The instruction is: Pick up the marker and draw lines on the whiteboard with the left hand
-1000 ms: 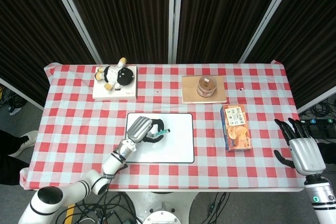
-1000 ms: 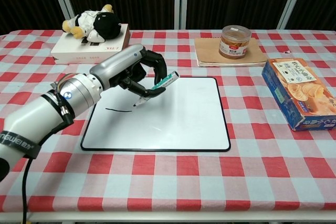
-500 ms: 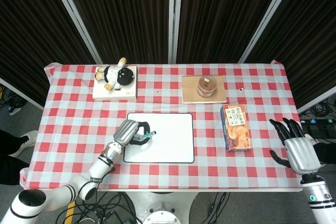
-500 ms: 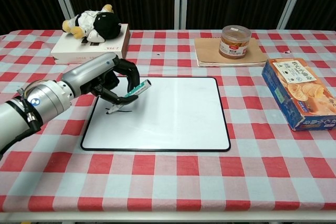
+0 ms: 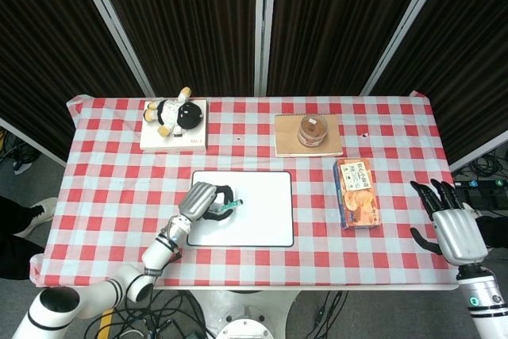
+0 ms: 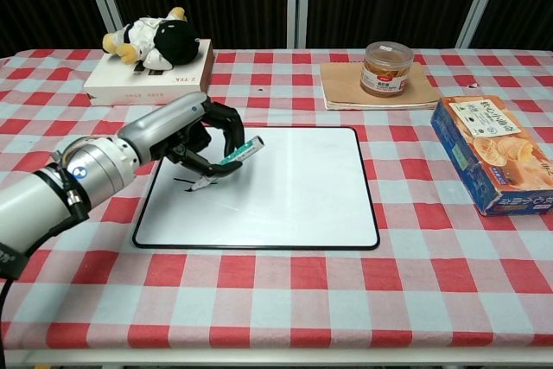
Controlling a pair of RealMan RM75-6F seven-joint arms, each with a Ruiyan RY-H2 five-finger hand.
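The whiteboard [image 6: 285, 192] [image 5: 258, 212] lies flat at the table's middle, with a short dark stroke near its left edge. My left hand [image 6: 194, 131] [image 5: 202, 200] hovers over the board's left part and grips the marker [image 6: 229, 160] [image 5: 228, 209], a white pen with a green band, tilted with its tip down at the board by the stroke. Whether the tip touches the surface I cannot tell. My right hand [image 5: 452, 224] hangs beyond the table's right front corner, fingers spread and holding nothing; the chest view does not show it.
A plush toy [image 6: 155, 36] lies on a white box [image 6: 147, 84] at the back left. A jar [image 6: 386, 68] stands on a brown pad [image 6: 376, 92] at the back. An orange snack box [image 6: 492, 153] lies right of the board.
My left hand first drew back left along the board with the marker, then shifted a little right again. The marker tip sits near the stroke's left part. My right hand drifted slightly.
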